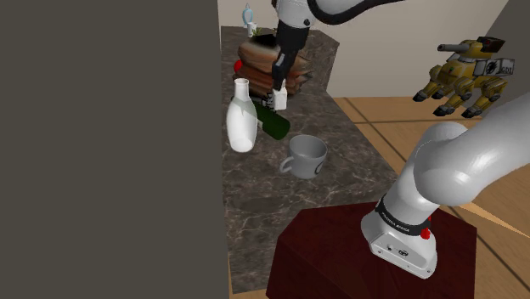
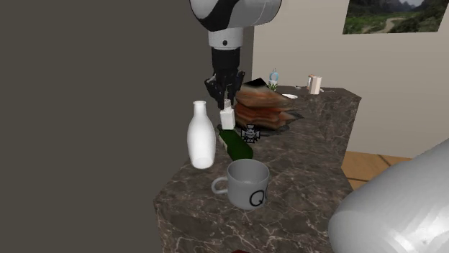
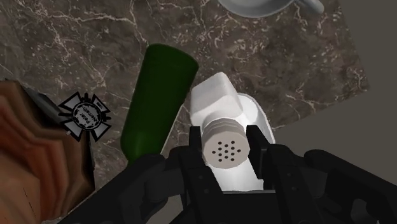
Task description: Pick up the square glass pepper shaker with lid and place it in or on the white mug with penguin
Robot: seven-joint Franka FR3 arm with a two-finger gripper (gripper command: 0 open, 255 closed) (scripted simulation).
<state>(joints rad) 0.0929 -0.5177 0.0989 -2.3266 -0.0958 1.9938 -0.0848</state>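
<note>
My gripper (image 1: 278,85) (image 2: 225,99) (image 3: 223,147) is shut on the pepper shaker (image 1: 279,98) (image 2: 227,117) (image 3: 222,151), a white square body with a round perforated lid. The black fingers (image 3: 257,145) clasp it just under the lid. It stays upright between the white bottle and the lying green bottle; I cannot tell whether its base touches the counter. The mug (image 1: 306,155) (image 2: 249,184) (image 3: 254,6) is pale grey with a dark mark on its side. It stands upright and open near the counter's front, apart from the gripper.
A tall white bottle (image 1: 241,119) (image 2: 201,136) stands beside the shaker. A green bottle (image 1: 273,124) (image 2: 235,143) (image 3: 156,95) lies between shaker and mug. A brown stack (image 1: 270,64) (image 2: 263,106) sits behind. A dark wall (image 1: 102,144) borders the counter (image 1: 340,144).
</note>
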